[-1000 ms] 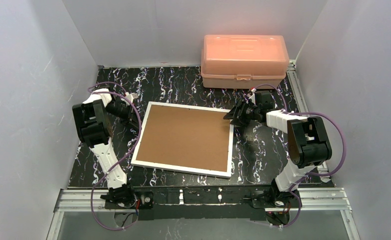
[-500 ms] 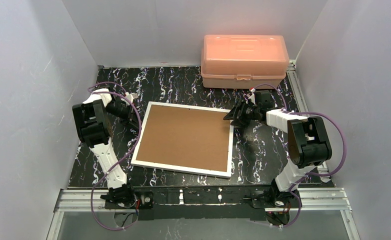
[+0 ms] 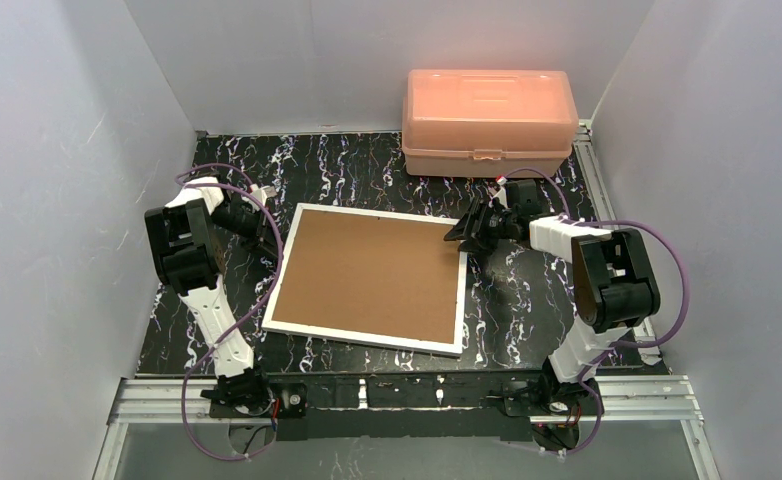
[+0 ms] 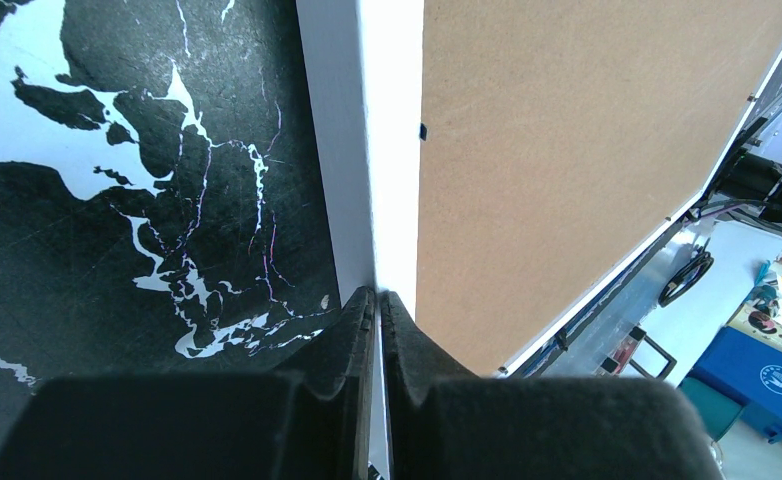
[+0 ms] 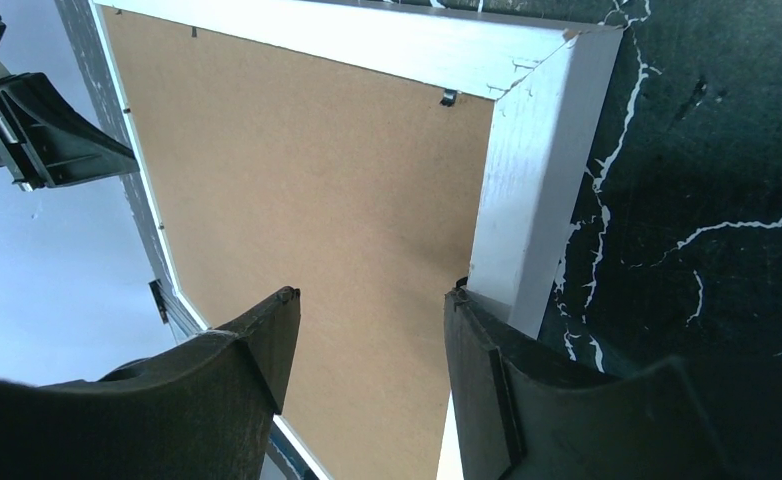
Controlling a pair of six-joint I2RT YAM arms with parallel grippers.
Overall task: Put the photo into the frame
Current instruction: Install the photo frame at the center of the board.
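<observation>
My left gripper closed, tips seemingly touching large white brown-backed picture frame edge; right gripper open, rim near corner beside right-hand finger.

Soft, even light fills the overhead view. The pale enclosure walls scatter it, so only faint shadows lie on the black, white-veined marbled bench. The translucent pink plastic box glows brightly across its lid. In the left wrist view, the rim of the white rectangular picture frame is burnt out to flat white, and the left arm's black fingers are dark and soft. In the right wrist view, the rim keeps its grain, while the right arm's black fingers are slightly blurred.
</observation>
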